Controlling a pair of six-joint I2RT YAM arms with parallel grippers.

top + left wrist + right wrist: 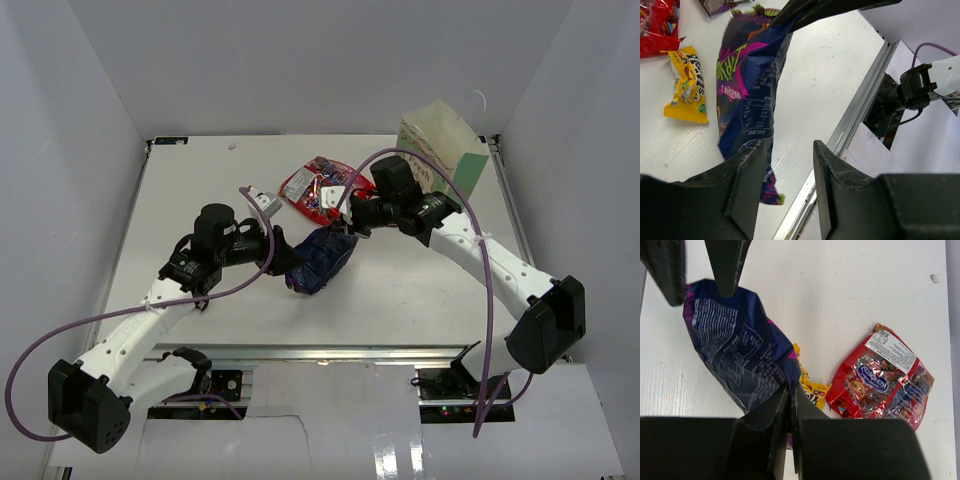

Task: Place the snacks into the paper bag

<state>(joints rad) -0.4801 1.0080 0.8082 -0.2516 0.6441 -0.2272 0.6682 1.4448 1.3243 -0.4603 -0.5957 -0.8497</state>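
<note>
Clamping the purple-blue bag (318,262) between closed jaws, right gripper (791,389) — left gripper (789,152) jaws apart

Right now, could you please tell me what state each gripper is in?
Left gripper: open, gripping nothing.
Right gripper: shut on the purple-blue bag.

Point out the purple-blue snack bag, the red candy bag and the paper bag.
purple-blue snack bag (735,355): right wrist view, on its printed back panel.
red candy bag (879,382): right wrist view, middle of its front.
paper bag (440,130): top external view, on its cream side wall.
</note>
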